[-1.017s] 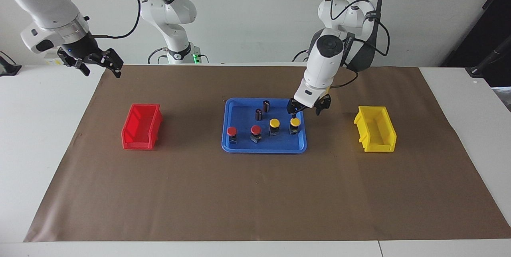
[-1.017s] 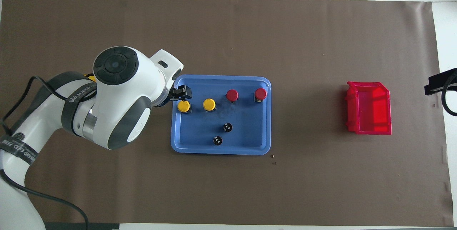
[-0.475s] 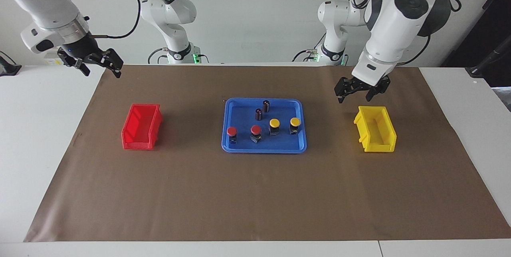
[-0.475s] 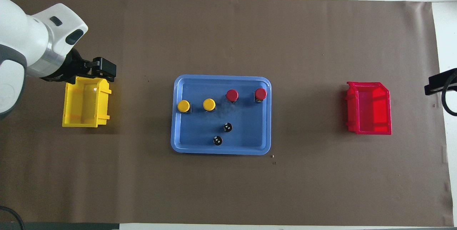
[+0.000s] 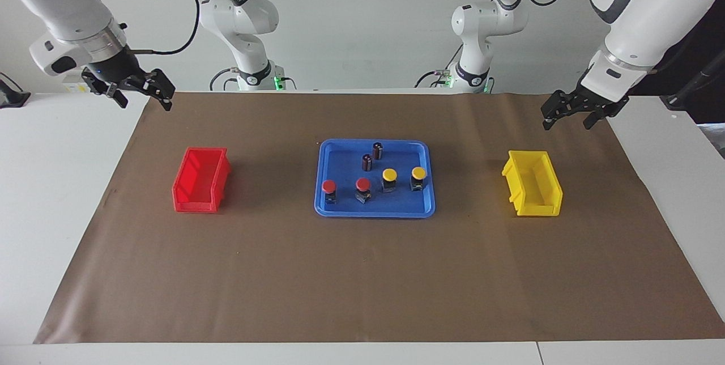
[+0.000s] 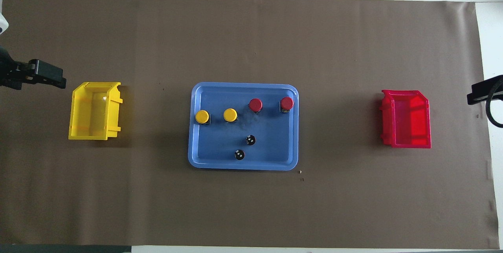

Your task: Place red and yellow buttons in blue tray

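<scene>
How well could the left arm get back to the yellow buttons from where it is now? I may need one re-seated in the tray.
Probably yes. The left gripper hangs in the air at its own end of the table, holding nothing. Both yellow buttons stand upright in the blue tray, uncovered from above.

My left tool [image 5: 575, 114] moves away from above the blue tray [image 5: 334, 210], passes the yellow bin [image 5: 532, 206], and now hangs open above the tabletop's left-arm edge.
</scene>
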Motion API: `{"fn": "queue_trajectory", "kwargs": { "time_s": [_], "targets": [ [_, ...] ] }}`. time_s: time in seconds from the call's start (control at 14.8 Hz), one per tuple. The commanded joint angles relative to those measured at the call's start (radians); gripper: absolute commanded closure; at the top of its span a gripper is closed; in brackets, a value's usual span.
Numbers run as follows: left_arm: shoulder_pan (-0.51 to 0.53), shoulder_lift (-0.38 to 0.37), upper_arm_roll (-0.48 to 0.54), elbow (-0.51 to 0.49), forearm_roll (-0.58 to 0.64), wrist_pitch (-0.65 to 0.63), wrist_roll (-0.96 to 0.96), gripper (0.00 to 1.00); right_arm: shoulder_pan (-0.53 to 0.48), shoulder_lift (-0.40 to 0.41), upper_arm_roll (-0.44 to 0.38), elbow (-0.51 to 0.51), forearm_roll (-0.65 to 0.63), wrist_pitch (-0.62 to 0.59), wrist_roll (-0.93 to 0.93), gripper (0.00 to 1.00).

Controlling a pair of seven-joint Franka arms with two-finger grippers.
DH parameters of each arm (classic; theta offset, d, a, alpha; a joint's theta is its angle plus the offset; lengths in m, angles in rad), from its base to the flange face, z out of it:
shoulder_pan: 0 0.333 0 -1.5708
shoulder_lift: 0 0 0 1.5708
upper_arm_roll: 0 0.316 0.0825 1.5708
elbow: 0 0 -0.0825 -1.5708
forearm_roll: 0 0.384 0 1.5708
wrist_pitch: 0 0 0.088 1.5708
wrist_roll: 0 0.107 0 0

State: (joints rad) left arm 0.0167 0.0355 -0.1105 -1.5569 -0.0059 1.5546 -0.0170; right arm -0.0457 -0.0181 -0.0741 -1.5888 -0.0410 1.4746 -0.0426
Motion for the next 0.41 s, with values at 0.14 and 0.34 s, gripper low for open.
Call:
{"fn": "queue_trajectory", "kwargs": {
  "time_s": [0.14, 0.34],
  "targets": [
    [-0.008, 0.007, -0.021, 0.035, -0.013, -0.03, 0.014, 0.0, -0.008, -0.013, 0.005, -0.01, -0.005, 0.001, -0.02, 0.0],
    [-0.011, 0.003, -0.026, 0.035, -0.011, -0.03, 0.012, 0.0, -0.006, -0.013, 0.005, -0.01, -0.005, 0.001, -0.019, 0.0]
  ]
}}
